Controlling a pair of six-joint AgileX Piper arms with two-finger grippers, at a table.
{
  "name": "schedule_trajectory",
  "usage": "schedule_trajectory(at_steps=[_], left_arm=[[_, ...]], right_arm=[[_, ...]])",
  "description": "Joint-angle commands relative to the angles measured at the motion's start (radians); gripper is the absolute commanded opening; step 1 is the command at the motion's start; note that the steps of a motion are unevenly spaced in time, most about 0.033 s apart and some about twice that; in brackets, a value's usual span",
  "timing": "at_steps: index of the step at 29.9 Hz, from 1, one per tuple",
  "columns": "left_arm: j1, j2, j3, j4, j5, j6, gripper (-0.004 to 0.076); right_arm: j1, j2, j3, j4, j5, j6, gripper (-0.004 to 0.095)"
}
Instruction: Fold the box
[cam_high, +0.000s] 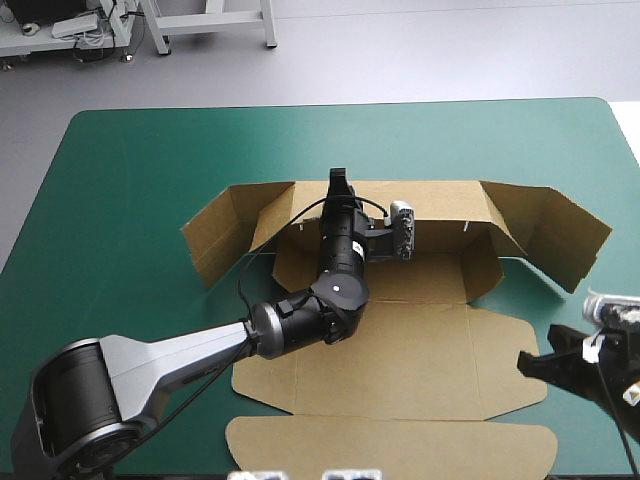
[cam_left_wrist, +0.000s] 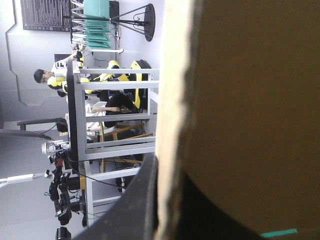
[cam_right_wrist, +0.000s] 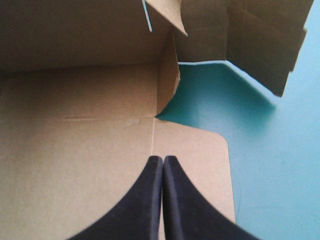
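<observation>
The brown box (cam_high: 400, 350) lies in the middle of the table, its long back wall (cam_high: 440, 205) raised and its lid panels flat toward the near edge. My left gripper (cam_high: 337, 180) reaches over the floor to the top of that wall. In the left wrist view the wall's board (cam_left_wrist: 250, 100) runs between the black fingers (cam_left_wrist: 145, 200), so the left gripper (cam_left_wrist: 167, 167) is shut on it. My right gripper (cam_high: 528, 362) sits at the flat panel's right edge. It (cam_right_wrist: 163, 159) is shut with nothing in it, well above the board (cam_right_wrist: 75, 125).
Wide side flaps stand out at an angle from the back wall at the left (cam_high: 215, 235) and right (cam_high: 560, 235). The teal-green cover (cam_high: 150, 160) shows all round the box, and the right flap (cam_right_wrist: 260, 40) rises ahead of my right gripper.
</observation>
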Motion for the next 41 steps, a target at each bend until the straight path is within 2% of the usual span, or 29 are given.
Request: schedule_trajectory(at_steps=[1,8,20,32,41], left_arm=[[-0.007,-0.059,-0.023,0.065,0.036,-0.029,-0.0009],[-0.007,-0.059,-0.023,0.065,0.034,-0.029,-0.0009],[-0.007,-0.059,-0.023,0.064,0.030,-0.029,-0.0009],[-0.007,-0.059,-0.023,0.041,0.030,-0.029,-0.0009],[-0.007,-0.059,-0.023,0.041,0.056,-0.029,-0.0009]], right_arm=[[-0.001,0.115,-0.129,0.065,-0.087,-0.010,-0.0013],[-0.001,0.398,-0.395,0.158,-0.104,-0.101,-0.0013],[-0.001,0.869,-0.822,0.160,-0.088,-0.133,-0.0013],[-0.001,1.152,-0.934,0.156,-0.067,-0.151,-0.0013],[-0.029,1.213,-0.920,0.088,0.073,-0.170,-0.0013]])
